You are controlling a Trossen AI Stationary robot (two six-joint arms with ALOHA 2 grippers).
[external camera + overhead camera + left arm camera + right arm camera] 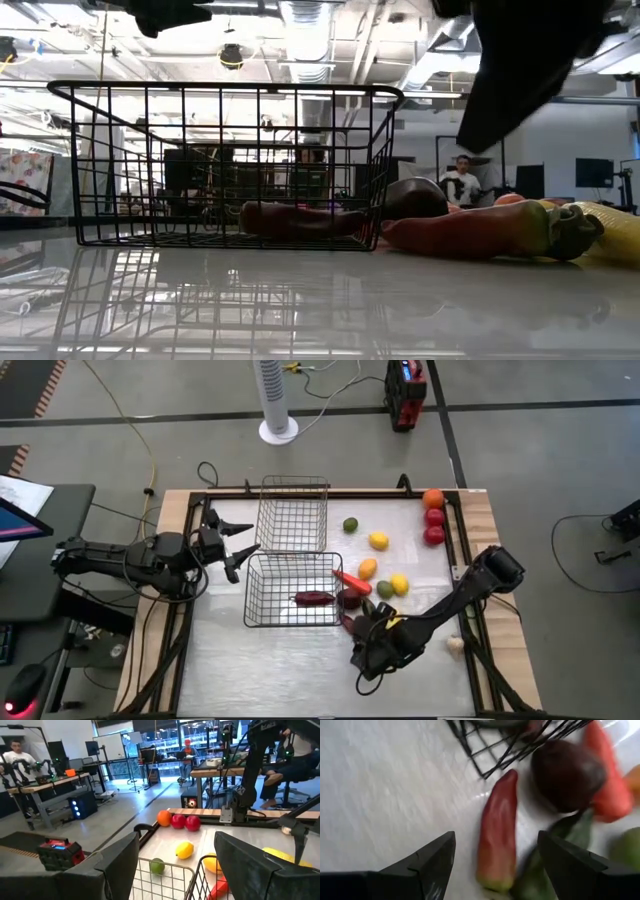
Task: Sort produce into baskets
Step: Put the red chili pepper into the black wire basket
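The right gripper (492,852) hangs just over a long red pepper (496,837) lying on the tabletop (280,670) right beside the near right corner of the darker basket (262,588), and its jaws stand released, one on each side of the pepper, nothing held. To do this pick well, I would say it should come straight down so the jaws straddle the pepper's middle across its narrow width, then close gently, since the tapered, glossy body looks likely to squirt out if pinched near the tip. The crowding is the trouble: a dark purple round fruit (568,772) sits just beside the pepper, a second red pepper (605,775) lies beyond that, and a green stem or leaf (555,855) is close against the far jaw, so that jaw could well snag a neighbour. The basket wire is near too. One dark red piece (313,598) already lies in the darker basket, while the silvery basket (293,512) behind it looks empty. Further back lie a green lime (350,525), a lemon (378,540), and an orange (432,498) with two red fruits (434,526) along the right edge. The left gripper (232,540) waits at the left of the baskets, jaws spread and holding nothing.
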